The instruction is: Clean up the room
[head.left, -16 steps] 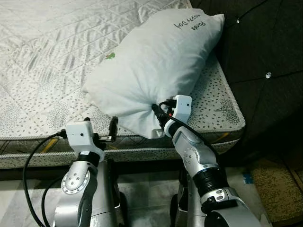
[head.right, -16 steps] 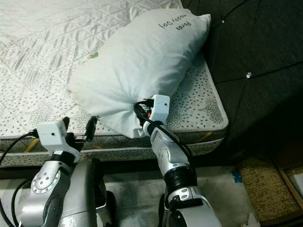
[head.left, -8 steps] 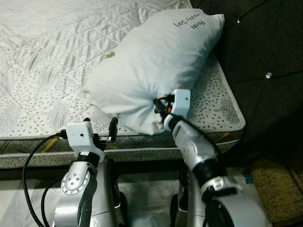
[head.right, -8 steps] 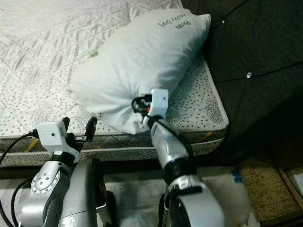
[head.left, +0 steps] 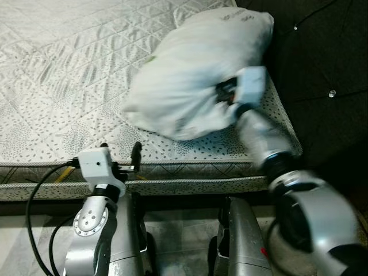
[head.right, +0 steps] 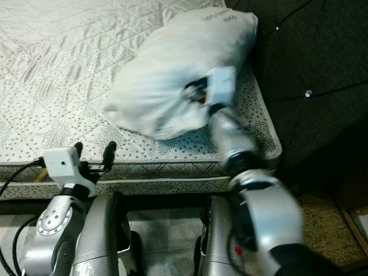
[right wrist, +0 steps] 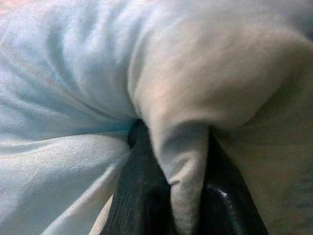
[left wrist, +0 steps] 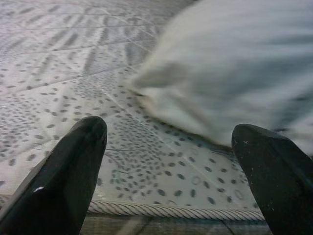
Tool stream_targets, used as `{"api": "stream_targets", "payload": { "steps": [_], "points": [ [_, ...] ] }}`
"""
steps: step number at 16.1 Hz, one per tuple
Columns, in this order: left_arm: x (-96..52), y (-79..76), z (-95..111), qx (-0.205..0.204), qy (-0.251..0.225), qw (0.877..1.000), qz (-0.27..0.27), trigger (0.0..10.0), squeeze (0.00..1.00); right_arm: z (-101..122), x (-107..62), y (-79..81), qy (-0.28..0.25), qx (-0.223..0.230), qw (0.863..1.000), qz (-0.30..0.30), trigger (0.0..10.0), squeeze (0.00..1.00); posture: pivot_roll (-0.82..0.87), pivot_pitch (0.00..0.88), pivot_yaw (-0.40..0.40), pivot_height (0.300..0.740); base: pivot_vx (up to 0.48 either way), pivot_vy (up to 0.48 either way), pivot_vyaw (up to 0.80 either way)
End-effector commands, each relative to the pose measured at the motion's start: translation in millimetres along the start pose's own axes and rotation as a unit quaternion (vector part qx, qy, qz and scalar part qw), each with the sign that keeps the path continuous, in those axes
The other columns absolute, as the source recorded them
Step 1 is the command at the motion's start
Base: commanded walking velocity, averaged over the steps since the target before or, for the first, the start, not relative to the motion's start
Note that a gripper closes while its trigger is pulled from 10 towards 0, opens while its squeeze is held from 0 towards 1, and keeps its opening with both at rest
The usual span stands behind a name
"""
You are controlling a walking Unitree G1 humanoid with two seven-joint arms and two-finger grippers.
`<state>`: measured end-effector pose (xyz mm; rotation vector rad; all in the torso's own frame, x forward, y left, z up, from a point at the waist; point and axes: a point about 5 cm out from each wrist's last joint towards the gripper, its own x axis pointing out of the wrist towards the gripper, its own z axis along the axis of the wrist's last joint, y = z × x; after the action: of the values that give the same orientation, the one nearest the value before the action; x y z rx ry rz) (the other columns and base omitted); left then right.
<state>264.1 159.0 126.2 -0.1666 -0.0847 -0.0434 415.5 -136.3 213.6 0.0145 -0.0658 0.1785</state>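
A white pillow (head.left: 190, 80) lies on the quilted, speckled mattress (head.left: 63, 86) near its corner.

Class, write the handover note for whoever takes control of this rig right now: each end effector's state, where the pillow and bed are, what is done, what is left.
Right end effector: shut on a fold of the white pillow, arm stretched over the mattress corner; the head views blur it.
Left end effector: open, holding nothing, hovering at the near mattress edge.
Pillow: lying on the mattress at its right end, against the dark headboard.
Done: pillow gripped and on the bed by the headboard.
Left: probably settle the pillow square to the headboard, release, withdraw the right arm.
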Motion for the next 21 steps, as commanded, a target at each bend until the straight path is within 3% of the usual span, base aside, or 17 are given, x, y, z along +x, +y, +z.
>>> {"api": "stream_targets", "payload": {
  "steps": [1, 3, 8, 11, 15, 17, 21],
  "points": [
    [-2.2, 5.6, -3.9, 0.006, 0.007, 1.000, 0.015, 10.0, 0.00, 32.4, 0.9, -29.1, -0.056, -0.016, 0.997, -0.052, 0.0, 0.00, 0.15, 0.170, -0.053, 0.522, 0.000, 0.000, 0.00],
    [-3.7, 2.6, -6.4, 0.003, 0.012, 1.000, 0.011, 10.0, 0.00, 45.6, -5.9, -64.8, -0.058, -0.051, 0.992, -0.100, 0.0, 0.00, 0.13, 0.177, -0.043, 0.522, 0.000, 0.000, 0.00],
    [2.1, 2.1, -4.0, 0.005, 0.009, 1.000, 0.003, 10.0, 0.00, 73.6, -14.1, -97.6, -0.061, -0.151, 0.977, -0.135, 0.0, 0.00, 0.13, 0.177, -0.028, 0.522, 0.000, 0.000, 0.00],
    [-1.8, 1.6, -6.4, 0.004, 0.012, 1.000, 0.004, 10.0, 0.00, 72.9, -16.6, -103.2, -0.053, -0.165, 0.976, -0.135, 0.0, 0.00, 0.13, 0.183, -0.028, 0.522, 0.000, 0.000, 0.00],
    [-3.5, 2.9, -5.6, 0.003, 0.011, 1.000, 0.008, 10.0, 0.00, 39.5, -21.3, -98.9, -0.042, -0.110, 0.986, -0.122, 0.0, 0.00, 0.14, 0.186, -0.029, 0.522, 0.000, 0.000, 0.00],
    [-4.1, 1.4, -6.3, 0.002, 0.013, 1.000, 0.005, 10.0, 0.00, -4.7, -39.5, -104.1, -0.032, -0.070, 0.986, -0.148, 0.0, 0.00, 0.13, 0.192, -0.017, 0.522, 0.000, 0.000, 0.00],
    [-0.8, 2.0, -6.0, 0.006, 0.018, 1.000, -0.009, 10.0, 0.00, -29.3, -61.2, -106.8, -0.053, -0.035, 0.980, -0.188, 0.0, 0.00, 0.11, 0.196, 0.013, 0.522, 0.000, 0.000, 0.00]
  ]
}}
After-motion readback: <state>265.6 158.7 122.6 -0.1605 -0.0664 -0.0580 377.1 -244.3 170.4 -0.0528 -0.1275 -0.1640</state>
